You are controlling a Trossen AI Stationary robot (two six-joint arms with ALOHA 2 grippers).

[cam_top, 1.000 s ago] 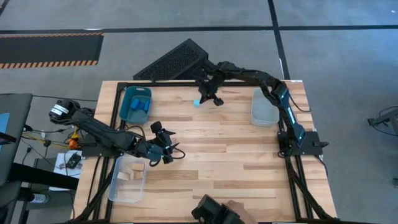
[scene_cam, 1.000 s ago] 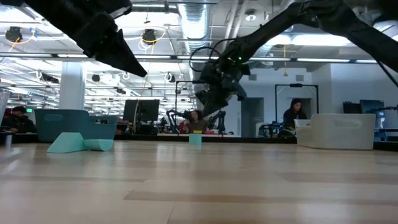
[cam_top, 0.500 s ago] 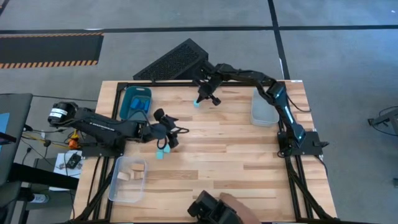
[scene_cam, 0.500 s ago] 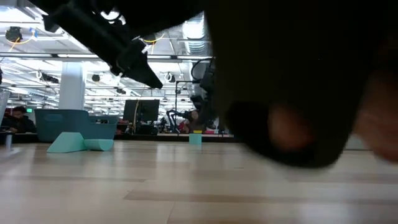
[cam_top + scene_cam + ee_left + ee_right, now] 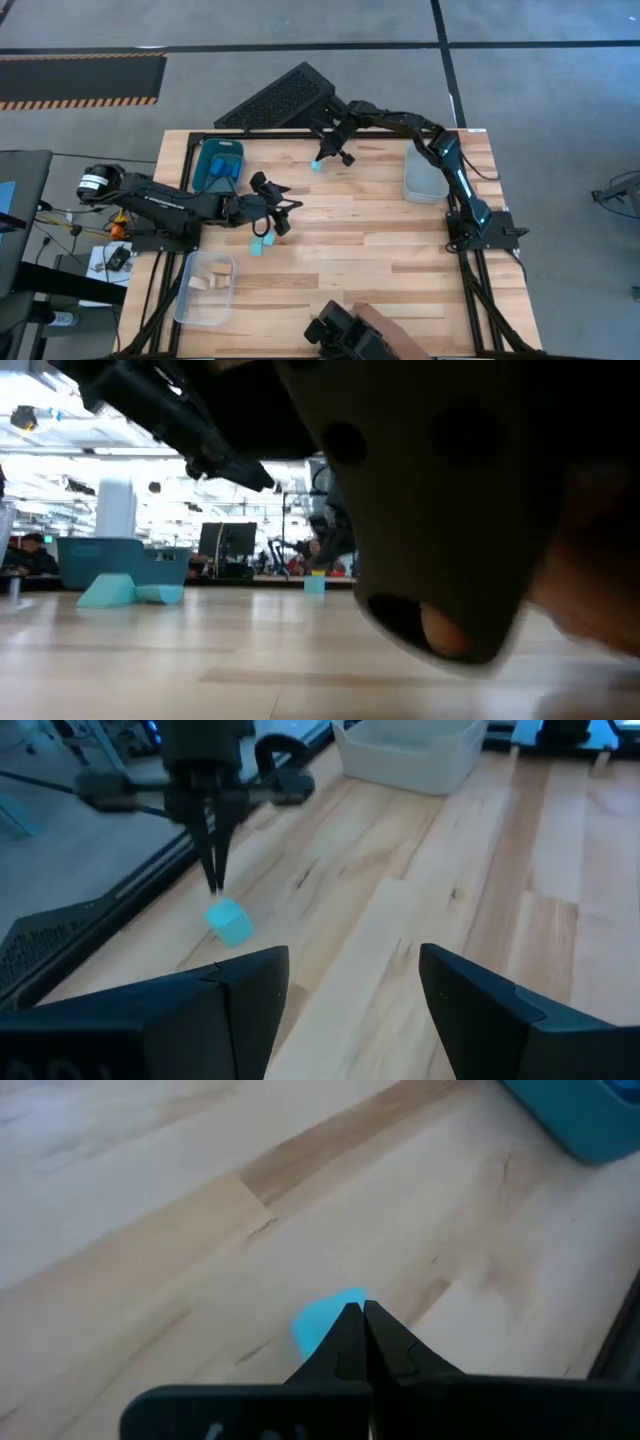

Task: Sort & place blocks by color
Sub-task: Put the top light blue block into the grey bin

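Note:
A light turquoise cube [image 5: 316,166] sits on the table near its far edge, also seen as the cube [image 5: 230,923] and the cube [image 5: 322,1323]. My right gripper [image 5: 323,157] is shut, points down, and hangs just over it; whether its tips [image 5: 213,883] touch the cube I cannot tell. My left gripper [image 5: 275,212] is open above mid-table, holding nothing. Turquoise pieces [image 5: 256,247] lie on the table just nearer than it, seen low as a wedge [image 5: 105,592] and a rounded piece [image 5: 160,593].
A blue tray [image 5: 203,175] holding dark blue blocks stands far left. A clear tray [image 5: 190,300] with pale wood blocks is near left, and another clear tray [image 5: 425,172] stands on the right. A dark object and a hand [image 5: 372,322] at the near edge block much of the low view.
My left gripper has risen and moved toward the far edge, away from the turquoise pieces, which now lie uncovered on the table. My right gripper has shifted slightly left toward the cube. A dark object with a hand has come in front of the low camera.

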